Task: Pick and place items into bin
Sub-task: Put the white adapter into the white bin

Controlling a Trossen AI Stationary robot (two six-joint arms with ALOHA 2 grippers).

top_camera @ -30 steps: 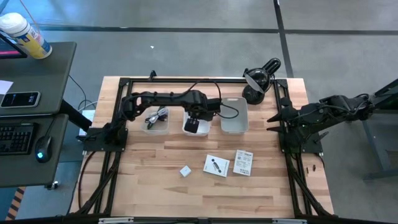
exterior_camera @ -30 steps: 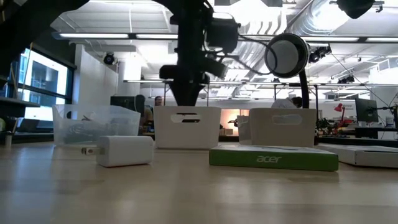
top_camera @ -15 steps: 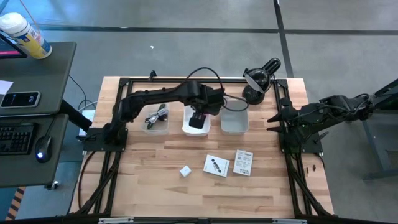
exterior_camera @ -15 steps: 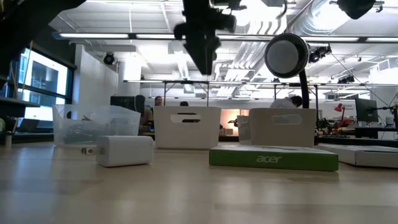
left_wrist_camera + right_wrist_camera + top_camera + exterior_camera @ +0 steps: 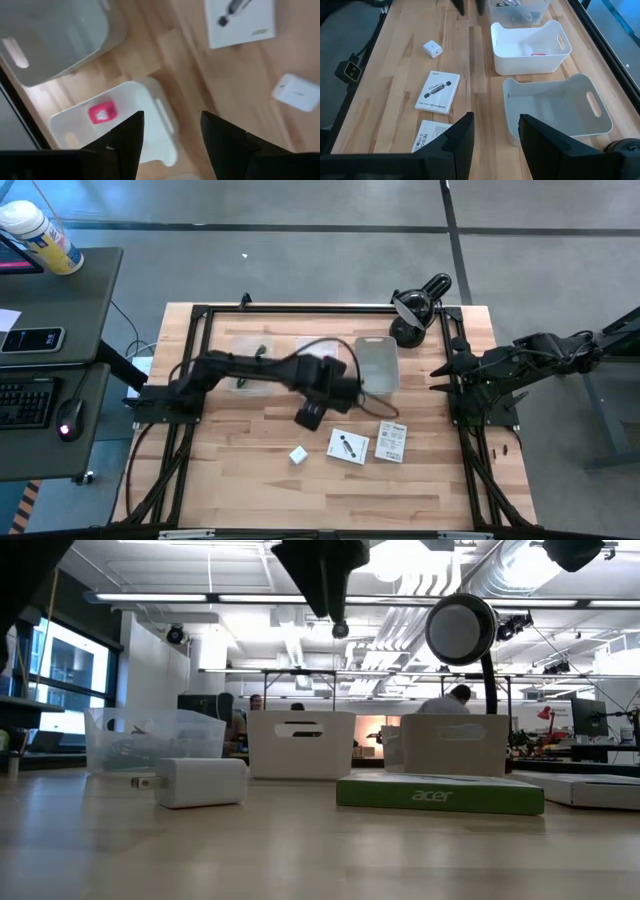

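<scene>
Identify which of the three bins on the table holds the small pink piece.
The middle white bin: the pink piece lies in it. The clear bin holds a cable; the grey bin looks empty.

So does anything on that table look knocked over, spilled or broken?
Nothing stands out. The three bins stand upright in a row, the pink piece lies inside the middle white bin, and the white cube and two cards lie flat on the wood.

Pink piece [image 5: 538,54] in (middle) bin [image 5: 529,46]

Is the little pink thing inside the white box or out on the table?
Inside. The pink piece lies on the floor of the middle white bin, and the right wrist view shows it there too.
</scene>
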